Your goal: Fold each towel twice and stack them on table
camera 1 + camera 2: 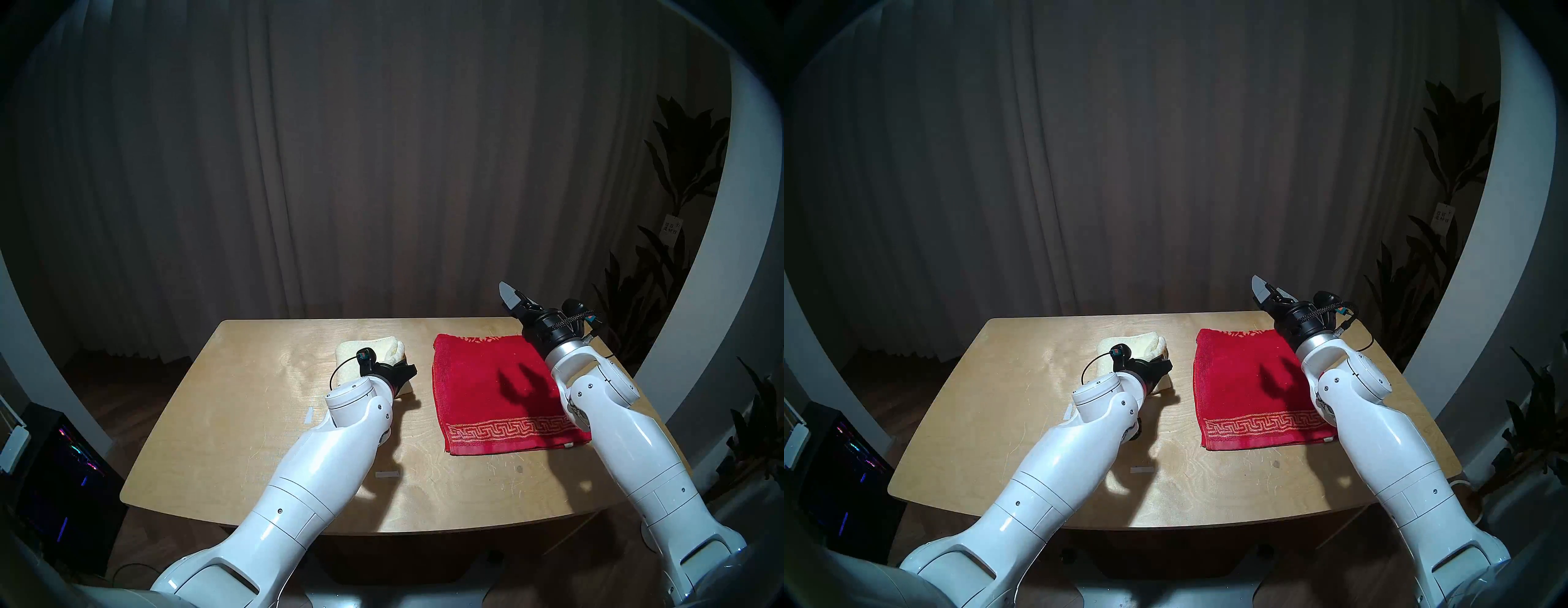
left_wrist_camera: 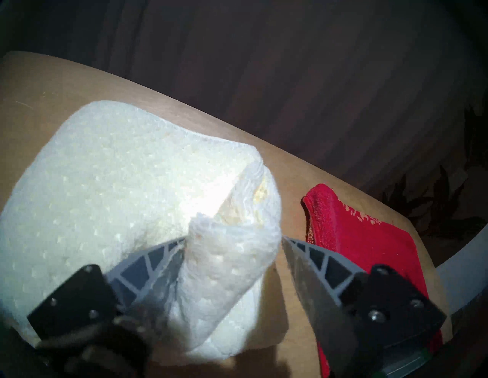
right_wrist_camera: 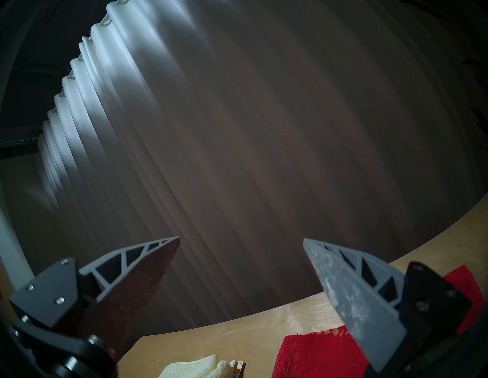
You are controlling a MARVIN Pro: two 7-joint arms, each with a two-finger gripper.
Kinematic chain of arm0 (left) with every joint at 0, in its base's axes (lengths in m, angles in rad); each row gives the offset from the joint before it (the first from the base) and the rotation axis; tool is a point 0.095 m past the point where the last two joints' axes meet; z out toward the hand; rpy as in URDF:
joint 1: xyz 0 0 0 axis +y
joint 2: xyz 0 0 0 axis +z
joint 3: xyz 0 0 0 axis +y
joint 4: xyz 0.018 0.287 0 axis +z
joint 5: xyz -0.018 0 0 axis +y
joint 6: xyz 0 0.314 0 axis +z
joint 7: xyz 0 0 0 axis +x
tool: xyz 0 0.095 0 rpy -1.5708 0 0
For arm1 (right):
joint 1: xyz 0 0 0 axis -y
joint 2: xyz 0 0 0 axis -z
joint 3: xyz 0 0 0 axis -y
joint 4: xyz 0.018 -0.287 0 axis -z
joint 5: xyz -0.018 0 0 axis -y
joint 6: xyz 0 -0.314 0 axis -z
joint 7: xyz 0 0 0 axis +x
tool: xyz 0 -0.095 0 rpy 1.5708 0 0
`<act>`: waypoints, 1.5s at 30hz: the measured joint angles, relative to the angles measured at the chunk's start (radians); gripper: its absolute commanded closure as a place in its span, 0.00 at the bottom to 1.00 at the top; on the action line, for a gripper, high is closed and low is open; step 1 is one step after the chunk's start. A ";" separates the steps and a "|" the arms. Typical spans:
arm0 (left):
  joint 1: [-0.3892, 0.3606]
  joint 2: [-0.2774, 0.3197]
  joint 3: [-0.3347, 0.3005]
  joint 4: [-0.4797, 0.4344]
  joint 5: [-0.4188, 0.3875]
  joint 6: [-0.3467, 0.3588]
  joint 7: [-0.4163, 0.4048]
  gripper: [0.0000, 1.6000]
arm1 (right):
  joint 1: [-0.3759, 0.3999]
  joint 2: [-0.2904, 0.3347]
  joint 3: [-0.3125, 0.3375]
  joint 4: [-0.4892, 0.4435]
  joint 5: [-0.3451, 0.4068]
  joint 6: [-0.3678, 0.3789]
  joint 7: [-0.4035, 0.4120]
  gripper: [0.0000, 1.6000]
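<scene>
A: Where is the cream towel relative to the left gripper?

B: Right at it. In the left wrist view the folded cream towel lies on the table under and ahead of that gripper, and a bunched corner of it stands up between the two fingers. One finger touches the cloth; the other stands apart from it, with bare wood showing in the gap. The jaws are spread and not pinching the cloth.

A: So is the towel held?

B: No, the fold sits loose between the parted fingers.

A: And the red towel?

B: It lies flat on the table just beside the left gripper, on the side toward the right arm. Its Greek-key border runs along the edge nearest the robot. It is near the cream towel but does not touch it; a strip of table shows between them.

A: What about the right gripper?

B: It is raised above the far corner of the red towel, pointing toward the curtain. Its fingers are spread wide with nothing between them. The red towel sits below and behind its tips, and its shadow falls on the cloth.
</scene>
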State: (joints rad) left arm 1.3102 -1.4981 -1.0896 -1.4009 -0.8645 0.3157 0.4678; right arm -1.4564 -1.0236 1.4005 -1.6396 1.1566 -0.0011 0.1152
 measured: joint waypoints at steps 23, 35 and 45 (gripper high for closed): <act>0.109 0.019 0.019 -0.152 -0.080 -0.028 -0.127 0.00 | 0.033 0.017 -0.002 0.036 -0.024 0.013 0.008 0.00; 0.246 0.051 -0.128 -0.308 -0.250 -0.140 -0.241 0.00 | -0.026 0.027 0.034 0.025 0.025 0.041 -0.030 0.00; 0.374 0.065 -0.181 -0.423 -0.395 -0.143 -0.289 0.00 | -0.142 0.030 0.095 -0.049 0.145 0.103 -0.112 0.00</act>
State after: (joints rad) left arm 1.6844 -1.4327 -1.2702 -1.8241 -1.2591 0.1724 0.1784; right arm -1.5982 -0.9936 1.4951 -1.6883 1.3016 0.1022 0.0037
